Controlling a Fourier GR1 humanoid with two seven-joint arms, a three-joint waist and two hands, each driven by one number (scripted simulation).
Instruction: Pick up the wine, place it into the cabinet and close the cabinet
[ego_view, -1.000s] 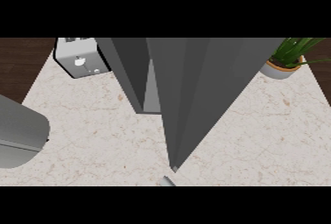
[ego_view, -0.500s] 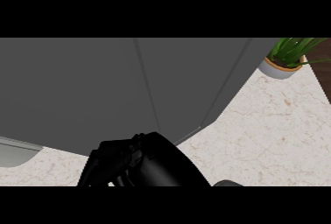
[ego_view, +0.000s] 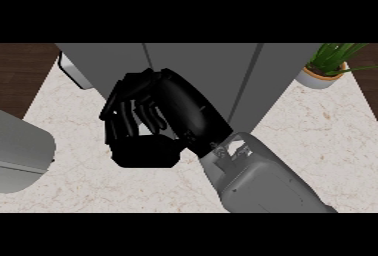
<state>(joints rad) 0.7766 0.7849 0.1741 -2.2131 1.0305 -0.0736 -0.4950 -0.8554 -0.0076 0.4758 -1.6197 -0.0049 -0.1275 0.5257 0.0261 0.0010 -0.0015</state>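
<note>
The right robot hand (ego_view: 159, 120) shows in the middle of the view, raised in front of the grey cabinet (ego_view: 199, 70), its grey forearm (ego_view: 258, 180) coming in from the lower right. Its fingers (ego_view: 129, 117) are curled down toward the thumb — what they hold, if anything, I cannot tell. The wine is not visible. A potted plant (ego_view: 328, 65) stands on the pale counter (ego_view: 317, 130) at the upper right — a grey rounded shape (ego_view: 22, 155) sits at the left edge
</note>
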